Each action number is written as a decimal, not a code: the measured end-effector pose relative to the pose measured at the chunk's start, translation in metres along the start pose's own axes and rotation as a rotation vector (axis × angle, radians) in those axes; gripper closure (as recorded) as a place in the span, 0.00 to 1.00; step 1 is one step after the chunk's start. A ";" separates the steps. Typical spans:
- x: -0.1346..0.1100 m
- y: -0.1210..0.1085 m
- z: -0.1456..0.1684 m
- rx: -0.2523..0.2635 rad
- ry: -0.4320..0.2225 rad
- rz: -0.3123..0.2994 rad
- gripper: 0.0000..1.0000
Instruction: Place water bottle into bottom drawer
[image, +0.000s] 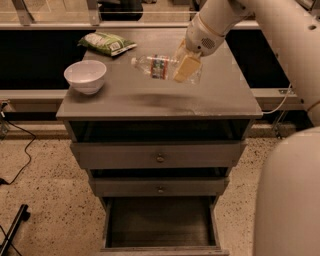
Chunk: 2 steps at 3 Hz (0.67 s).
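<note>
The water bottle (159, 66) is clear with a white cap and a red-and-teal label. It lies sideways in the air above the cabinet top, cap to the left. My gripper (187, 66) is shut on its right end and holds it lifted; its shadow falls on the cabinet top (150, 100) below. The bottom drawer (161, 222) is pulled open at the foot of the cabinet, its dark inside showing. It is well below and in front of the bottle.
A white bowl (85, 76) stands on the cabinet top at the left. A green snack bag (107, 43) lies at the back left. Two shallower drawers with round knobs (160, 158) are partly out above the bottom one. My arm fills the right side.
</note>
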<state>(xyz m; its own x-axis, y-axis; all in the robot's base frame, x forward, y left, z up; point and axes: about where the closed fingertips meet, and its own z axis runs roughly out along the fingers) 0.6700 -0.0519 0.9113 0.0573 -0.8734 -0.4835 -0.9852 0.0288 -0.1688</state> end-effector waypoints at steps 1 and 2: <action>0.017 0.038 -0.040 0.081 0.056 -0.076 1.00; 0.048 0.079 -0.063 0.151 0.103 -0.069 1.00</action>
<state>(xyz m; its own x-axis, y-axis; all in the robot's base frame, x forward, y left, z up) 0.5844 -0.1216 0.9288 0.0994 -0.9208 -0.3773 -0.9437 0.0330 -0.3291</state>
